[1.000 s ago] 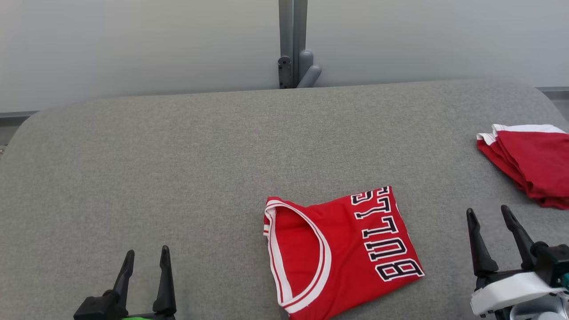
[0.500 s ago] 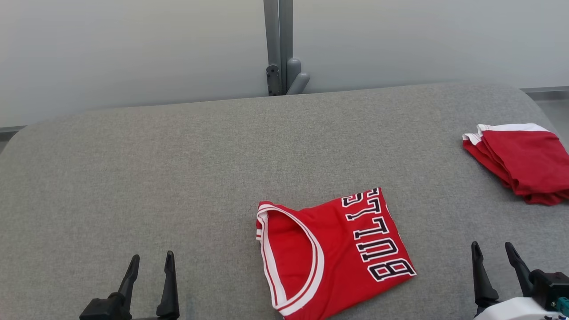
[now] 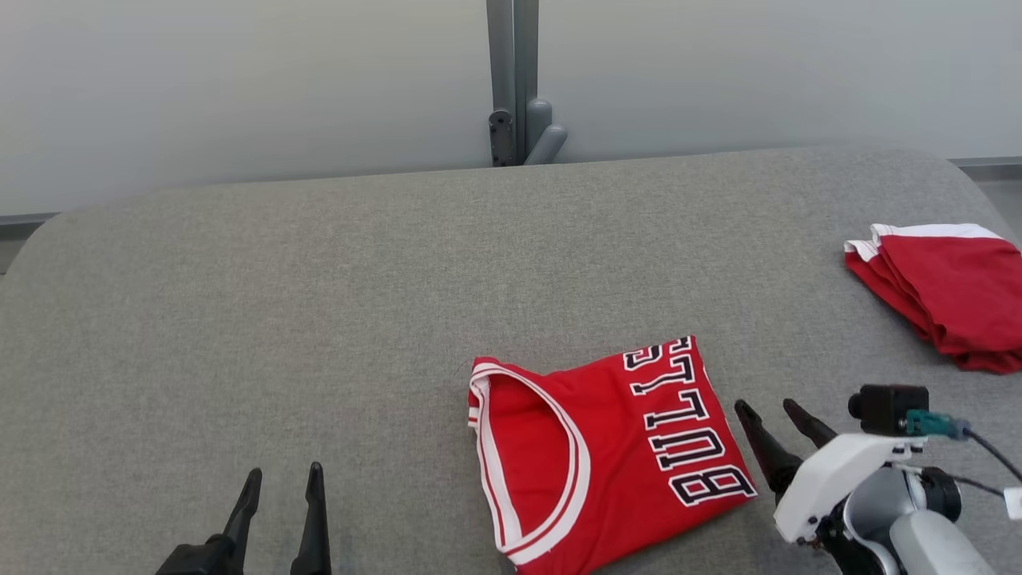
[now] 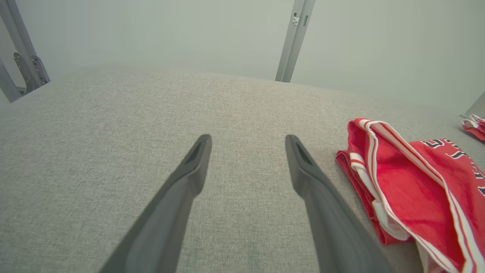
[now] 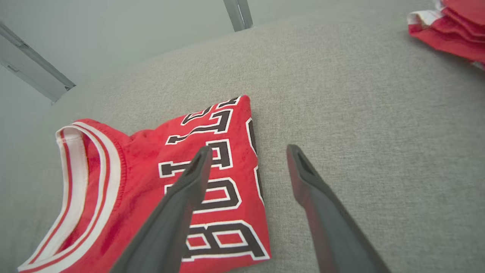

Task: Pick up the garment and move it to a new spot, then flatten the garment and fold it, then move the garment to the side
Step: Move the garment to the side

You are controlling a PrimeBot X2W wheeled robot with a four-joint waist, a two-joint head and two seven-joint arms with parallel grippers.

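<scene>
The folded red jersey (image 3: 607, 455) lies flat on the grey padded table (image 3: 319, 303), low and a little right of centre in the head view, with its white-trimmed neck opening to the left and its black lettering along the right edge. It looks already folded, so the step left is probably carrying it to the side. The right gripper (image 3: 764, 404) sits just beside that lettered edge at the lower right, fingers spread and holding nothing. In the right wrist view one finger hangs over the letters and the other over bare table, so the jaws straddle the edge. The main risk is a shallow pinch: if the fingers close on the top layer only, the lower layers are likely to slide out and the fold to fall open as it lifts. A one-sided grip at this edge could also let the unsupported neck end droop or drag across the cloth surface and bunch up. The left gripper (image 3: 285, 469), also spread and empty at the lower left, is well apart from the jersey and gives no support. A stack of red garments (image 3: 950, 291) lies at the right edge of the frame, and a sideways carry that way could knock it or land on it.
</scene>
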